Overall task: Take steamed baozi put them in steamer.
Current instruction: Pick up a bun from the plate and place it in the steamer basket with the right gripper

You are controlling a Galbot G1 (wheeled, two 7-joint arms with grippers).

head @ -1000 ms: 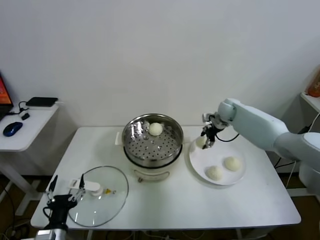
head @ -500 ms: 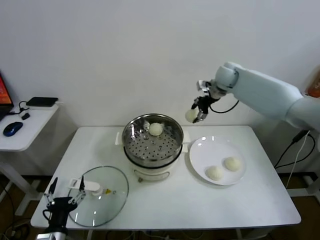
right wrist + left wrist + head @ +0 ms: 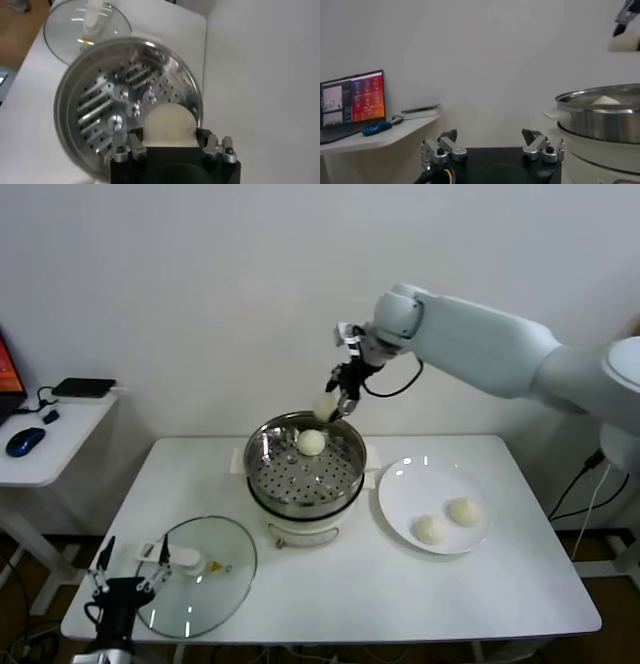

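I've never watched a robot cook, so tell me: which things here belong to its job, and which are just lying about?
Belonging to the job:
- round cream-white dough buns: one held by the right gripper, one in the pot, two on the plate
- shiny stainless-steel steamer pot
- flat white plate

Lying about:
- round glass lid
- blue computer mouse
- idle left gripper

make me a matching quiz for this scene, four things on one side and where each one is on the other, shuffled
Things:
1. right gripper
2. glass lid
3. white plate
4. left gripper

Places:
A. flat on the table, front left
B. right of the steamer, bearing two baozi
C. above the steamer's back rim, holding a baozi
D. parked at the table's front left edge

Pairs: 1-C, 2-A, 3-B, 4-D
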